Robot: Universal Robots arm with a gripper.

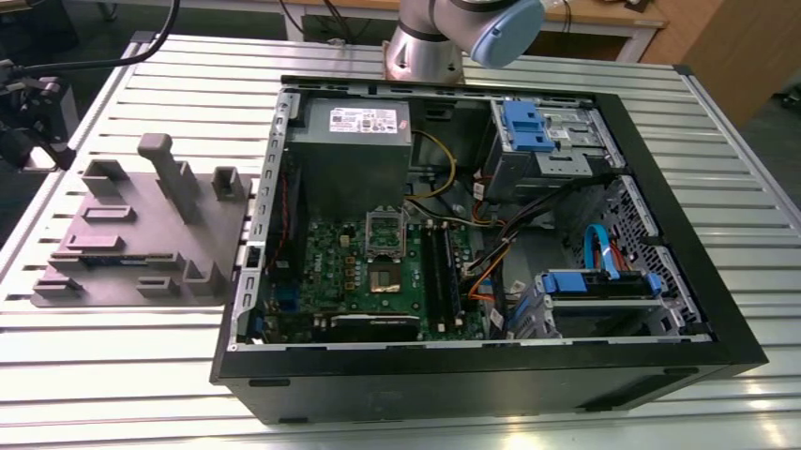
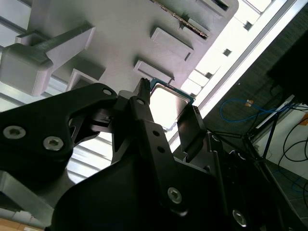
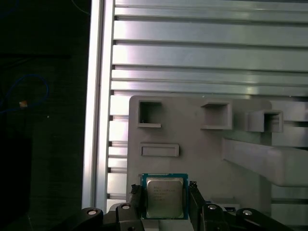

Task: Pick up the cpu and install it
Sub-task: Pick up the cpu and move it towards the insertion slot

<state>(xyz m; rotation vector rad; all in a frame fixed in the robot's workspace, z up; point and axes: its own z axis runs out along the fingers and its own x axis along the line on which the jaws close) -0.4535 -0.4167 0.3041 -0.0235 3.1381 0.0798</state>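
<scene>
The cpu (image 3: pixel 164 197) is a small square chip with a shiny silver top and a darker green rim. It sits between the two black fingers (image 3: pixel 136 196) of my gripper (image 3: pixel 164 190), which press on its opposite edges. In the second wrist view the cpu (image 2: pixel 167 103) shows bright between the same fingers, gripper (image 2: pixel 168 98) shut on it, with the grey fixture plate (image 2: pixel 120 29) behind. In the exterior view my gripper (image 1: pixel 28 122) hangs at the far left, beside the grey fixture plate (image 1: pixel 138 234). The open computer case (image 1: pixel 476 234) holds the green motherboard with its silver socket frame (image 1: pixel 385 228).
The grey fixture plate (image 3: pixel 202 159) carries several raised blocks and pockets and a tall post (image 1: pixel 169 173). It lies on a ribbed aluminium table (image 1: pixel 150 84). Inside the case are a grey power supply (image 1: pixel 355 141), blue drive brackets (image 1: pixel 526 127) and loose cables. The arm's base (image 1: pixel 426 42) stands behind the case.
</scene>
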